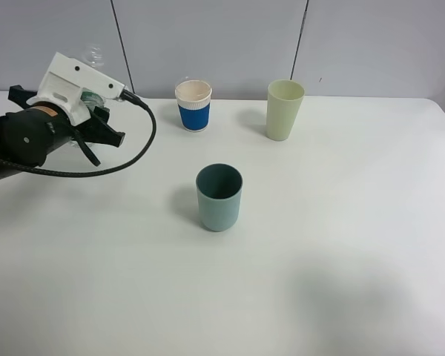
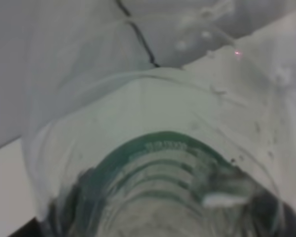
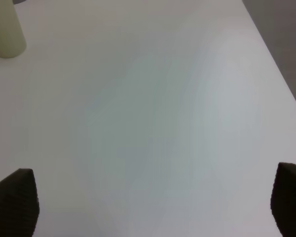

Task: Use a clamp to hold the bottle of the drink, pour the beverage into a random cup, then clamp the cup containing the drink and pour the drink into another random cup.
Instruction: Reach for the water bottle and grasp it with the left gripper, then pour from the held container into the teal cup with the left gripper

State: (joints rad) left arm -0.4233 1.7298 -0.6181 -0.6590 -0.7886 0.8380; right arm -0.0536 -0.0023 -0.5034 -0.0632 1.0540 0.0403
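At the far left of the exterior view, my left gripper (image 1: 83, 111) is shut on the clear bottle (image 1: 94, 55), whose upper part sticks up behind the white wrist housing. The left wrist view is filled by the bottle's ribbed body and green label (image 2: 158, 158). I cannot make out the beverage in it. The teal cup (image 1: 219, 196) stands mid-table, well to the right of the bottle, with a dark inside. The white cup with the blue sleeve (image 1: 193, 105) stands at the back. My right gripper (image 3: 153, 207) is open over bare table and is outside the exterior view.
A taller pale green cup (image 1: 284, 110) stands at the back right, and it also shows in the right wrist view (image 3: 5, 29). A black cable (image 1: 137, 152) loops from the left wrist. The white table (image 1: 341, 245) ends near the grey wall behind.
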